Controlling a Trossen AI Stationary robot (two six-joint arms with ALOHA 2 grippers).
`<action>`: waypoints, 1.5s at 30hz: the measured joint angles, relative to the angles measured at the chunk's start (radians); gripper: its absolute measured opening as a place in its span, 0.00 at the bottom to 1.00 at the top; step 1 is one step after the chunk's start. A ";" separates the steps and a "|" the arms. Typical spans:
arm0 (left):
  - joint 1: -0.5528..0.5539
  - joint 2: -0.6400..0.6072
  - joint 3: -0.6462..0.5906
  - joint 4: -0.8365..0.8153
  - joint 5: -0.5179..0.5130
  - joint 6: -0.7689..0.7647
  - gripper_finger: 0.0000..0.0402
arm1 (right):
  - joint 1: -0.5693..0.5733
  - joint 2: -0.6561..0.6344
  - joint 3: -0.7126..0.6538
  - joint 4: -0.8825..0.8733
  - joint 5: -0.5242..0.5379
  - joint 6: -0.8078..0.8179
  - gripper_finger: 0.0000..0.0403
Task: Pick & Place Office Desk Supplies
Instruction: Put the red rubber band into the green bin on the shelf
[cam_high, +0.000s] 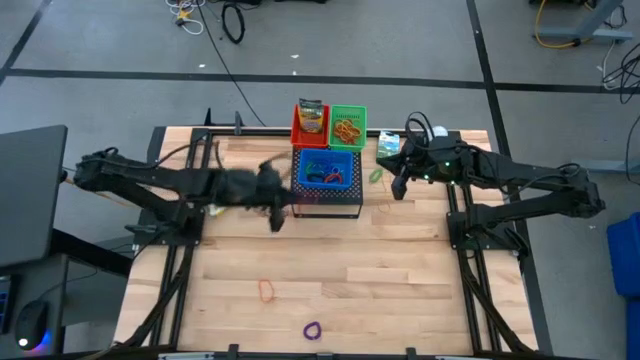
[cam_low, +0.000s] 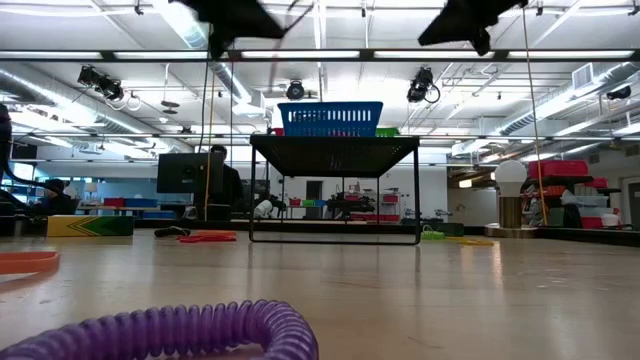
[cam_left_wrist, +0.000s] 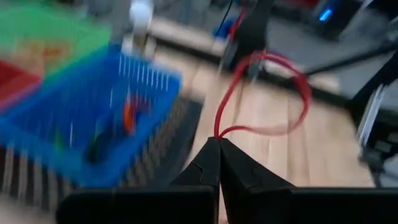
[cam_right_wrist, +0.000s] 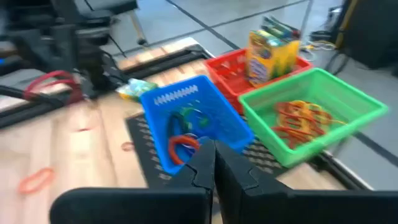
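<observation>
Aloft, red rubber band (cam_left_wrist: 267, 93) in left gripper (cam_left_wrist: 219, 142)

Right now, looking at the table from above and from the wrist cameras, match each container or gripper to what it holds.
Column 1:
1. red basket
2. green basket
3. blue basket
4. left gripper

Column 2:
a. mixed coloured loops
b. a red rubber band, pinched
c. a yellow box, standing upright
d. orange rubber bands

Pairs: 1-c, 2-d, 3-a, 4-b
</observation>
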 joint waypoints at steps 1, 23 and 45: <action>0.041 0.014 0.001 0.058 0.047 0.037 0.00 | 0.000 0.009 0.000 0.020 -0.024 0.015 0.03; 0.247 0.279 0.000 0.813 0.456 0.016 0.00 | 0.092 0.247 0.000 0.402 -0.163 0.150 0.46; 0.310 0.211 0.001 0.654 0.464 0.012 0.10 | 0.087 0.318 -0.001 0.546 -0.104 0.140 0.04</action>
